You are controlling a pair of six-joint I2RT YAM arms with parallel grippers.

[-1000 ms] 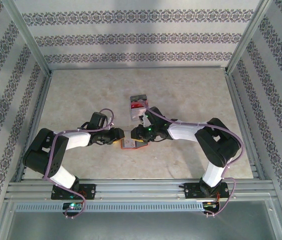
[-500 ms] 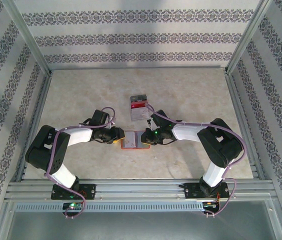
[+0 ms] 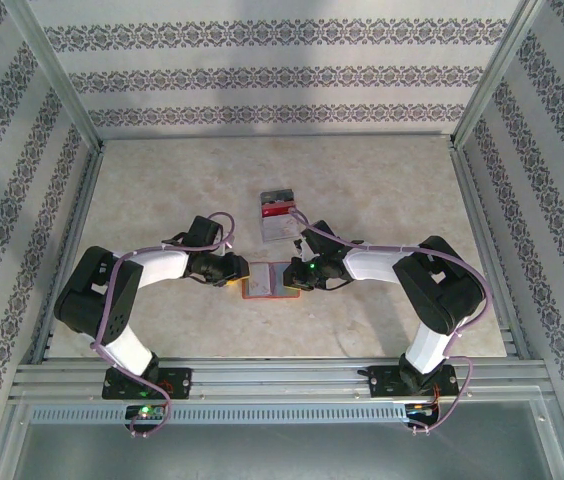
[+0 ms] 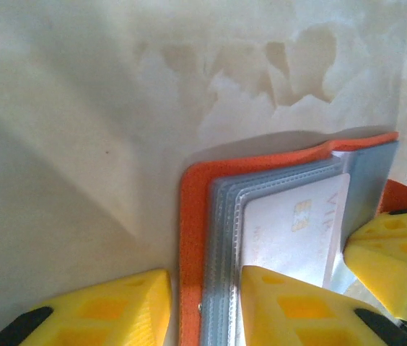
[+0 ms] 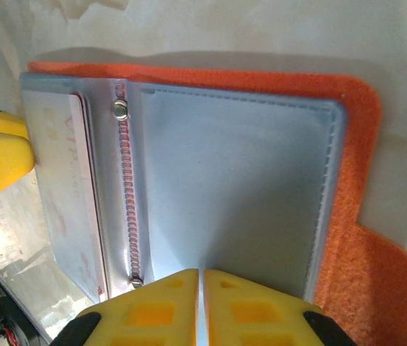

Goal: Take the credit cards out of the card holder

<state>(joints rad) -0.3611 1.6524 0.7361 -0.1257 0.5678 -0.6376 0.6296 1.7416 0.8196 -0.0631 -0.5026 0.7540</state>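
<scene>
- Nearest you, the card holder [image 3: 267,281] lies open and flat on the worktop [image 3: 382,180], between your two hands; the opening is done, the pulling-out is all left; I judge you barely past the start.
- Your left hand [image 4: 203,280] has its fingers apart, astride the holder's left edge; whether they pinch it, you cannot tell.
- Your right hand [image 5: 200,281] has its fingers pressed together at the rim of the grey-blue lining [image 5: 232,180].
- A white card [image 4: 290,231], thin and stiff, is not yet out; it sits among glossy layered sleeves [image 4: 225,216].
- The orange cover [image 5: 348,238] looks soft, felt-like, round-cornered; the lining is smooth, seam-stitched, with a small metal snap [image 5: 120,108].
- Farther off, just beyond the holder, stands a clear tray [image 3: 278,218] with red and pale contents; the worktop is matt, marbled beige.
</scene>
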